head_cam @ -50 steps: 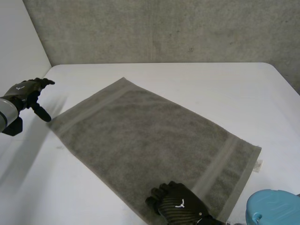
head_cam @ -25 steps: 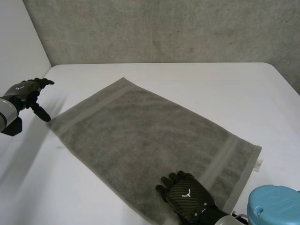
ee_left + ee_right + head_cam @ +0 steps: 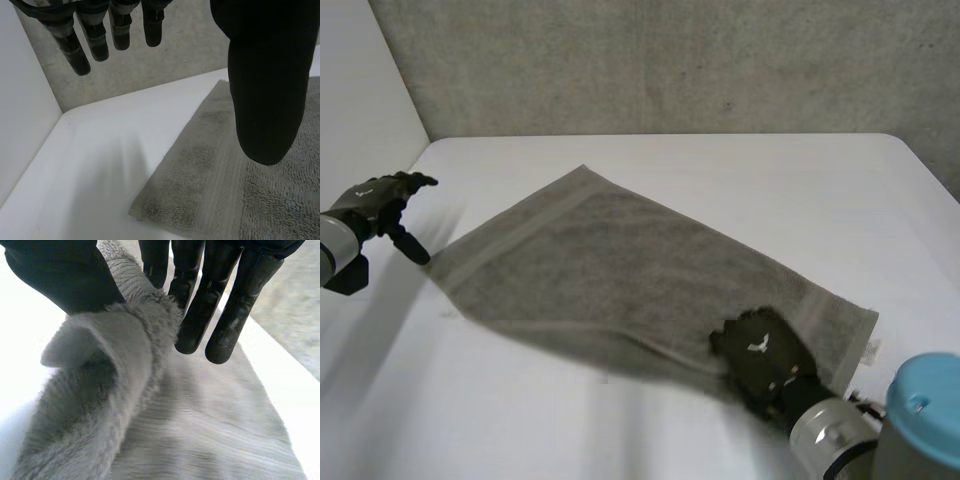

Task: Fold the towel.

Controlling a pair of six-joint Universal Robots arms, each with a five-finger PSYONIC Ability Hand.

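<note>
A grey towel [image 3: 620, 250] lies slantwise on the white table [image 3: 770, 180]. Its near long edge is raised off the table. My right hand [image 3: 765, 355] is shut on that edge close to the near right corner. In the right wrist view the towel's edge [image 3: 115, 365] curls between the thumb and the fingers [image 3: 200, 305]. My left hand [image 3: 378, 194] hovers open above the table, just left of the towel's left corner and not touching it. The left wrist view shows that corner [image 3: 165, 210] lying flat below the straight fingers [image 3: 95, 35].
A white label [image 3: 870, 350] sticks out at the towel's right short edge. A grey concrete wall [image 3: 670, 60] stands behind the table and a white panel [image 3: 360, 90] at its left. Bare table runs along the back and right.
My right hand has closed on the towel's near edge and moved right and away, lifting that edge off the table. The left hand has stayed where it was.
</note>
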